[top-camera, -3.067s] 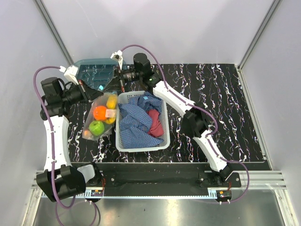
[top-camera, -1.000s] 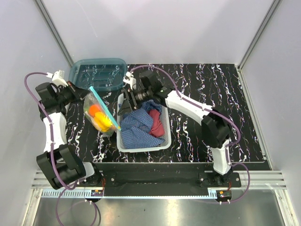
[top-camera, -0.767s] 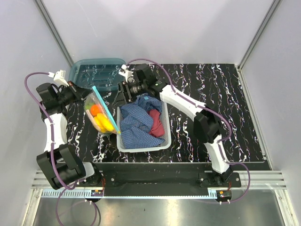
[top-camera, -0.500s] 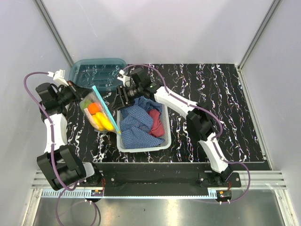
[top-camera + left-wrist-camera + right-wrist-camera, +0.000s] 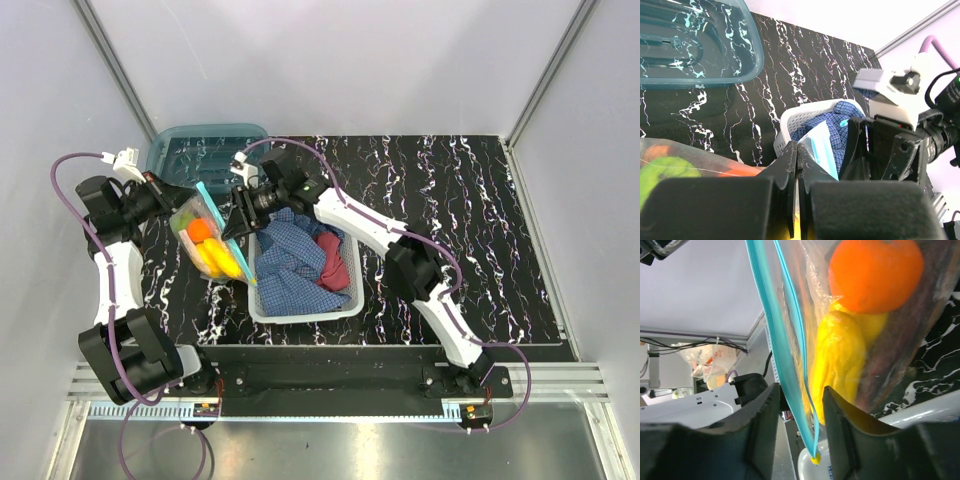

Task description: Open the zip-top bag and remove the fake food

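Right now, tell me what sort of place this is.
Probably a lab robot test cell. A left arm and right arm are bolted to a metal rail at the table edge, plain white panels wall it in, and the props look staged: a bag of plastic fruit, a basket of cloth.

Bright, even light with soft shadows; wrist views blur the nearest foreground.

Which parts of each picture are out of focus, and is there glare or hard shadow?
Top external view: sharp, evenly lit, only soft shadows on the table. Left wrist view: the left fingers are a dark blur, the teal bin behind is sharp. Right wrist view: the zip-top bag is close yet clear, the right fingers soft and dark. I see no harsh glare.
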Action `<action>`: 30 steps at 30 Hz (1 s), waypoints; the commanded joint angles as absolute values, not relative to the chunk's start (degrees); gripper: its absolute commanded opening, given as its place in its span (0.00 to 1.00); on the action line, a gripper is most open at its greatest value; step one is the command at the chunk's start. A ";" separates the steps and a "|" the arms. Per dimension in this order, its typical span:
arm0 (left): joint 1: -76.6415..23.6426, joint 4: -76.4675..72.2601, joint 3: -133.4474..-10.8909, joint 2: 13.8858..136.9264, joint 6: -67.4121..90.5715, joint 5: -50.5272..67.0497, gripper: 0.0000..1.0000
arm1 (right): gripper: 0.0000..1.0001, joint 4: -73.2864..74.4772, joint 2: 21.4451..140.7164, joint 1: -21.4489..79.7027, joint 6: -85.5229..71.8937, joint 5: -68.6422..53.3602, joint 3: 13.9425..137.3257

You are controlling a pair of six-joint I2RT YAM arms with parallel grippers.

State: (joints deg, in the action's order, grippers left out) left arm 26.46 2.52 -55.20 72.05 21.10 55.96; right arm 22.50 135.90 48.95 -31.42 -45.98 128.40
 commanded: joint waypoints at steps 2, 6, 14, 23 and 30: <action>26.02 -0.88 -56.60 70.40 21.97 58.10 0.00 | 0.40 22.59 137.98 50.27 -32.34 -45.62 132.00; 25.84 -0.97 -56.51 70.22 22.41 58.36 0.00 | 0.40 23.90 139.48 50.36 -31.38 -45.35 134.29; 25.75 -0.44 -56.78 70.31 22.32 58.10 0.00 | 0.55 25.49 134.39 50.36 -29.36 -43.51 130.70; 25.40 -0.18 -57.04 70.49 21.80 57.92 0.00 | 0.62 25.75 129.55 47.99 -27.78 -42.89 126.47; 25.31 -0.18 -57.13 70.58 21.53 57.66 0.00 | 0.61 25.66 129.99 47.64 -26.63 -45.09 127.53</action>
